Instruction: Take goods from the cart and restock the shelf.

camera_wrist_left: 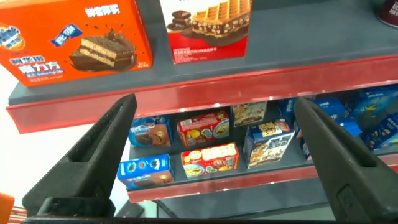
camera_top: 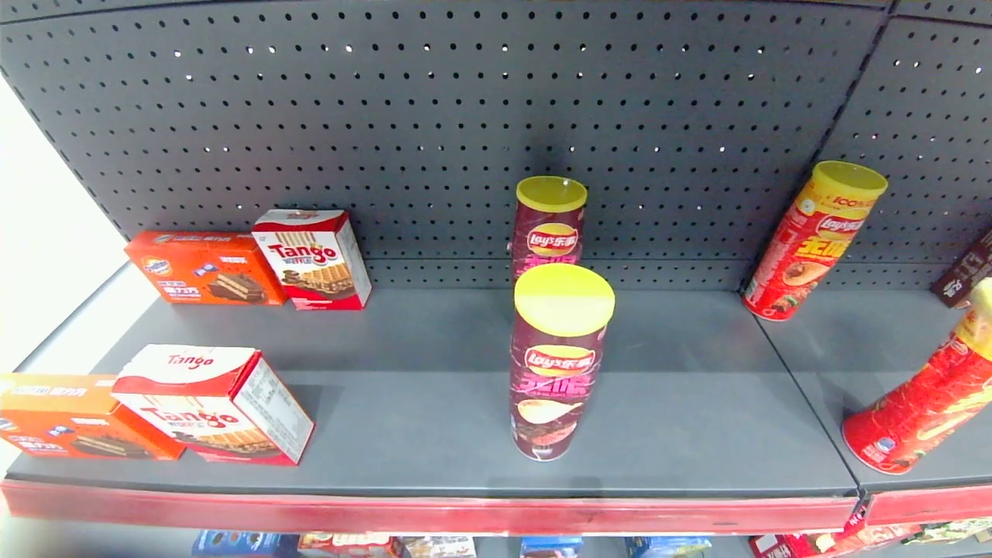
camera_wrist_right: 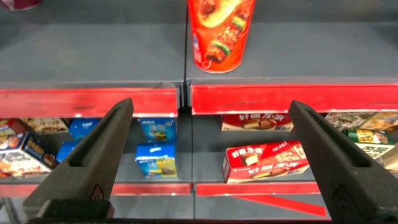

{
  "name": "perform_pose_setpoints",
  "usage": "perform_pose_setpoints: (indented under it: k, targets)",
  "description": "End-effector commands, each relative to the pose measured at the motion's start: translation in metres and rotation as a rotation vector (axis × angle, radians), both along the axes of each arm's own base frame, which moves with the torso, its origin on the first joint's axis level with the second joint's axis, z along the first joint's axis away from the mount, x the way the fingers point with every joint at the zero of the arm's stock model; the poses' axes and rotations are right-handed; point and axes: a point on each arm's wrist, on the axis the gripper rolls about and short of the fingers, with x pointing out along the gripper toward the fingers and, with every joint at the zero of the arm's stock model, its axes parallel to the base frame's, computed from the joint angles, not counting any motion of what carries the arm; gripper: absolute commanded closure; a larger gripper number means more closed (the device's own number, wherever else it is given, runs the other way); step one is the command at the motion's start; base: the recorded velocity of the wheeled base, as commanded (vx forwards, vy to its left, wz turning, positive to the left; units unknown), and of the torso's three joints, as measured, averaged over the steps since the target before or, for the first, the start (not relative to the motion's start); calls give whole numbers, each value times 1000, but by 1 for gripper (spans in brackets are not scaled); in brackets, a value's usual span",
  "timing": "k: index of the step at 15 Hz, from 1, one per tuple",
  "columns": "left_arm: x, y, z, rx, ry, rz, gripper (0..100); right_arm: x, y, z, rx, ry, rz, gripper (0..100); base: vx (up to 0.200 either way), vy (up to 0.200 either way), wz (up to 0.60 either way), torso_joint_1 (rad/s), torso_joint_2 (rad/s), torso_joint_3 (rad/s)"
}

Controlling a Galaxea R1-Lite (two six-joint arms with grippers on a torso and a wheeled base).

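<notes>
Grey shelf [camera_top: 682,418] carries maroon chip cans [camera_top: 556,364] and wafer boxes [camera_top: 217,403]; left gripper [camera_wrist_left: 214,102] and right gripper [camera_wrist_right: 211,104] have fingers [camera_wrist_left: 93,162] spread.

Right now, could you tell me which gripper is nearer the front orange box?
Left. The left gripper hangs just before the orange box; the right gripper faces the red can, far aside.

Left tool [camera_wrist_left: 214,101] and right tool [camera_wrist_right: 211,104] both spread wide, seemingly held level.
</notes>
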Motion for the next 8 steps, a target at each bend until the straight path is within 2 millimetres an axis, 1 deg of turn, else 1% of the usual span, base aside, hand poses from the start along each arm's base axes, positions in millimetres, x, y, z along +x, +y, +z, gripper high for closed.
perform_pose_setpoints:
  k: [1, 8]
  targets:
    - [0, 0, 0, 1, 0, 0, 0, 0, 0, 0, 0, 0, 1, 0, 0, 0, 0, 0, 0, 0]
    - [0, 0, 0, 0, 1, 0, 0, 0, 0, 0, 0, 0, 1, 0, 0, 0, 0, 0, 0, 0]
